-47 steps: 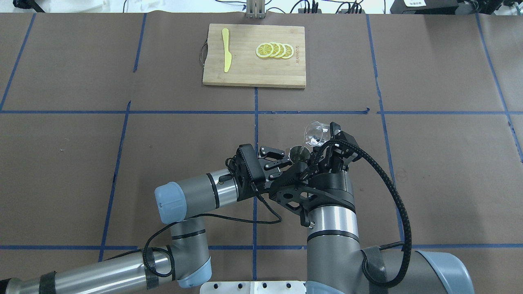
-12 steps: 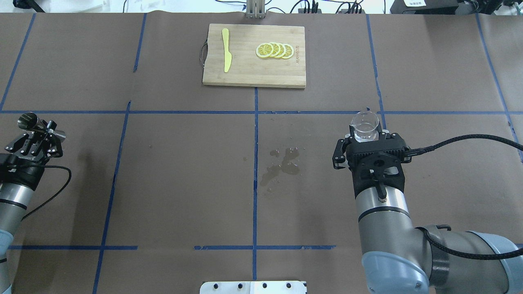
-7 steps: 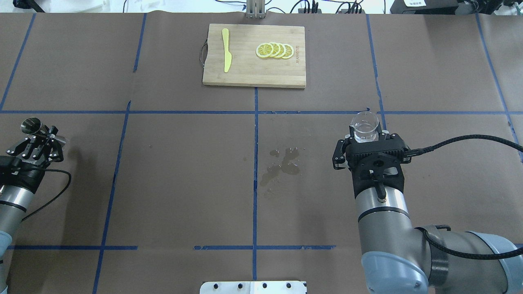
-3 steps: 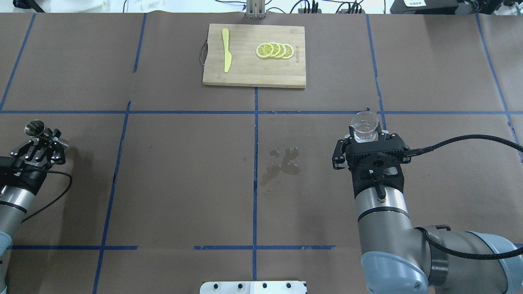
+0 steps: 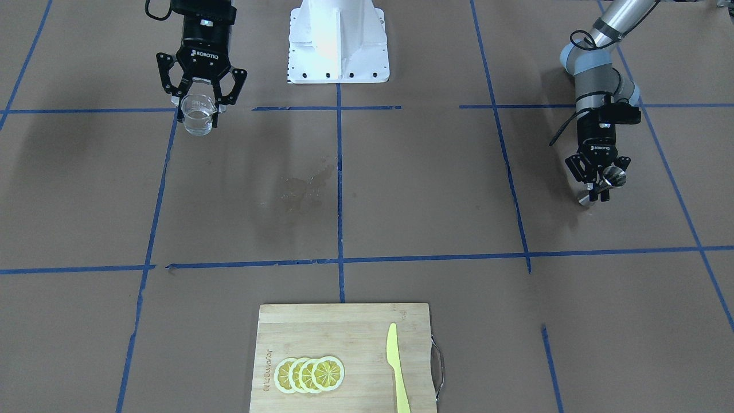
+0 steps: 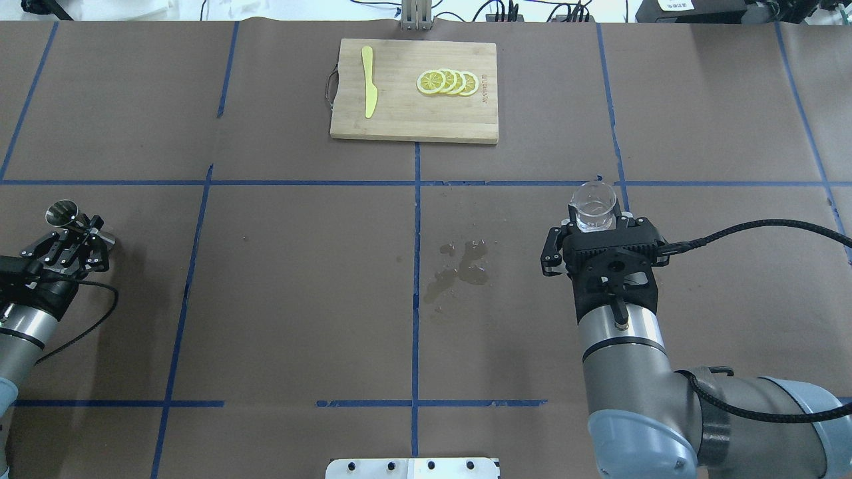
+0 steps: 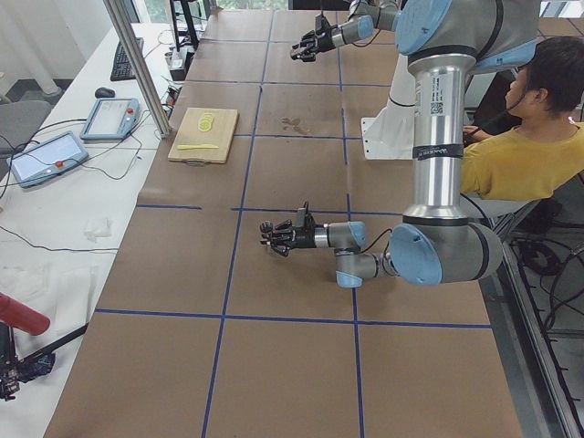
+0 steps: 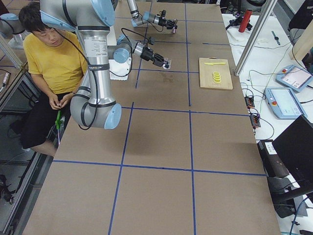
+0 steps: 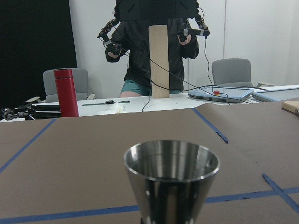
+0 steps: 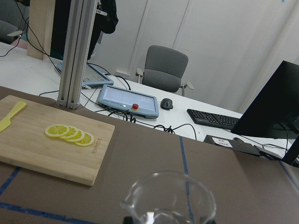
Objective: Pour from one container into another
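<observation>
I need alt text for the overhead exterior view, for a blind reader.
Two robot arms are far apart over a brown table: the left gripper holds a steel jigger, the right gripper a clear glass cup. A wet patch lies between them; a cutting board with lemon slices sits beyond.

Counter (image 6: 299,266) brown w/ blue tape grid (image 6: 417,332), dark wet blotch (image 6: 459,269) mid. Board (image 6: 399,116) pale wood; knife (image 6: 368,80) & lemon slices (image 6: 447,82) yellow. Cup (image 6: 594,199) clear, jigger (image 6: 60,213) shiny silver. Left gripper (image 6: 83,227) & right gripper (image 6: 594,223) black; arms (image 6: 622,346) grey w/ light-blue caps.
</observation>
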### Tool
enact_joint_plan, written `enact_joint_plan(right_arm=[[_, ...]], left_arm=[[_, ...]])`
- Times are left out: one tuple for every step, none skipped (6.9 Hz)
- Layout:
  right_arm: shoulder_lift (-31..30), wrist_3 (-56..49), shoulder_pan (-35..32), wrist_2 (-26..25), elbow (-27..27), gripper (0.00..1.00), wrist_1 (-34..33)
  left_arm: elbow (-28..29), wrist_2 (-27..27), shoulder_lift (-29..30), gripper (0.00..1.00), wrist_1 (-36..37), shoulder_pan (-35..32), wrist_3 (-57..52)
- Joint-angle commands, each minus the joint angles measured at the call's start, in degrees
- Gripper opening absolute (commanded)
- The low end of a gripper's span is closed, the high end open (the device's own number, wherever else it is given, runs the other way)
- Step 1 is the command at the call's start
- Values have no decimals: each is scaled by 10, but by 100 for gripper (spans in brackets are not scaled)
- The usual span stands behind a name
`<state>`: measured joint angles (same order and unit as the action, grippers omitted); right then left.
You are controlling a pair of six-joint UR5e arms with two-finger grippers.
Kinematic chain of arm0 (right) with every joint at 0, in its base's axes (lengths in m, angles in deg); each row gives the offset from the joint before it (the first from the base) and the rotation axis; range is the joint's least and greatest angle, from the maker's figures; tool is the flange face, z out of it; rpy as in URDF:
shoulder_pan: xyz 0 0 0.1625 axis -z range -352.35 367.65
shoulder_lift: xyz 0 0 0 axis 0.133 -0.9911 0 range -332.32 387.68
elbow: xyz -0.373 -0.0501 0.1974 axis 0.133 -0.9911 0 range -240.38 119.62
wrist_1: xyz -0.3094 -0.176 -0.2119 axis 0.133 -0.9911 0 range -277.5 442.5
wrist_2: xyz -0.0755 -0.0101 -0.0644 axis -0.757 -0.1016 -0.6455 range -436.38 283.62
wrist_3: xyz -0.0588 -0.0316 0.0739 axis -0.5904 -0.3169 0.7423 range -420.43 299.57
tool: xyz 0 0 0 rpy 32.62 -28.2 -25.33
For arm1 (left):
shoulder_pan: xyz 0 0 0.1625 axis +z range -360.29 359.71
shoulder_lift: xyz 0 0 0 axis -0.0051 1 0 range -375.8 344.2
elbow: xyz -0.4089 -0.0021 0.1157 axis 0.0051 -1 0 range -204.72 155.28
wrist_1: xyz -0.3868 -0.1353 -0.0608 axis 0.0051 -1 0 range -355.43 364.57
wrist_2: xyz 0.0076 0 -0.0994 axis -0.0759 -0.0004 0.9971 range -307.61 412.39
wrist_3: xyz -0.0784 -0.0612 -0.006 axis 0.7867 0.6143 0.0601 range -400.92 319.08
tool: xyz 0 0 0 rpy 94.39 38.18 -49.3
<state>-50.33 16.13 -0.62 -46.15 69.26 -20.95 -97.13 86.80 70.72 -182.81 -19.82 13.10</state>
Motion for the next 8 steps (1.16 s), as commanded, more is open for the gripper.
enact_joint_plan(right_arm=[[0,0,0,0,0,0,0],[0,0,1,0,0,0,0],[0,0,1,0,0,0,0],[0,0,1,0,0,0,0],[0,0,1,0,0,0,0],[1,0,1,0,0,0,0],[2,0,1,0,1,0,0],[4,0,1,-1,1,0,0]], left_arm=[[2,5,0,0,2,0,2],[2,10,0,0,2,0,4],[2,12,0,0,2,0,4],[5,13,0,11,2,0,3],[5,20,0,36,2,0,3],[4,20,0,93,1,0,4],[3,20,-1,100,-2,-1,4],[2,19,-2,100,-4,-1,5]])
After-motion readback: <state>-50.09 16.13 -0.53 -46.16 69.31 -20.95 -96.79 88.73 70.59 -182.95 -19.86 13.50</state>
